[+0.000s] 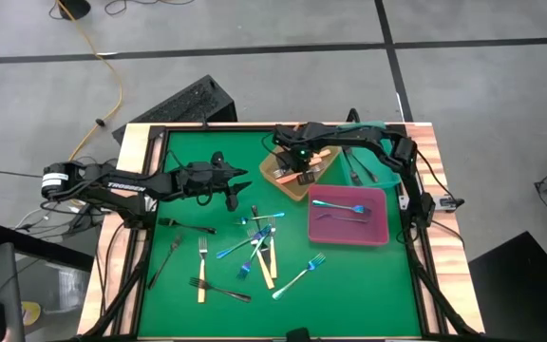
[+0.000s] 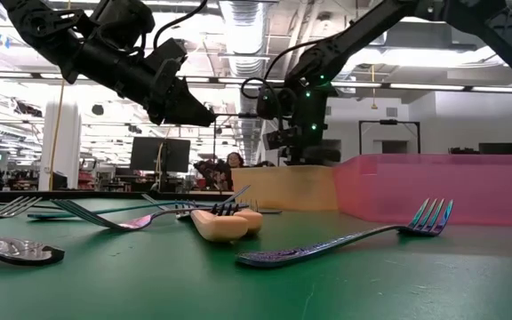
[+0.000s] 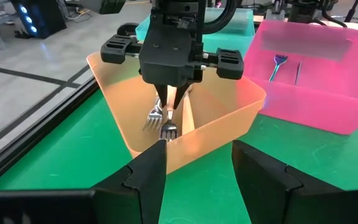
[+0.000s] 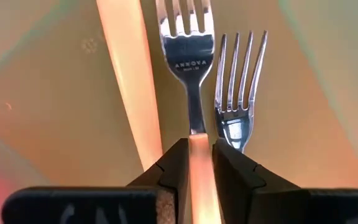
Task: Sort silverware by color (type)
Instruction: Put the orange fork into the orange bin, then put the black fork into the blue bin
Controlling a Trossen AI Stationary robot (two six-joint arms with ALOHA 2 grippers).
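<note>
**Cream fork held over the orange tray; others still loose on the bench**

High view: the right hand point(image 1: 304, 169) hangs over the orange tray point(image 1: 275, 177) at the back of the green bench point(image 1: 179, 152). The left hand point(image 1: 238, 189) hovers well apart from it, over bare green, nothing in it. The loose forks point(image 1: 254, 249) lie scattered in front, some crossing one another; the pink tray point(image 1: 373, 232) holds a blue-teal fork point(image 1: 338, 204).

Low view: a blue-teal fork point(image 2: 345, 240) lies flat in the foreground, tines lifted slightly off the surface. These forks look thin, light and stiff, with glossy metal that is probably slippery; a flat-lying one offers little to pinch, so the slightly raised neck or handle end seems the best place.

Left wrist view: the left hand's fingers point(image 3: 148, 177) stand wide apart, empty. Beyond them the right hand dangles its fork tines-down into the orange tray.

Right wrist view: the right hand's fingers point(image 4: 174, 167) are clamped on the cream-handled fork point(image 4: 188, 56), gripping the cream handle just behind the metal neck. A second fork point(image 4: 236, 93) lies just beside it in the tray. The matte handle likely grips better than the polished tines.
</note>
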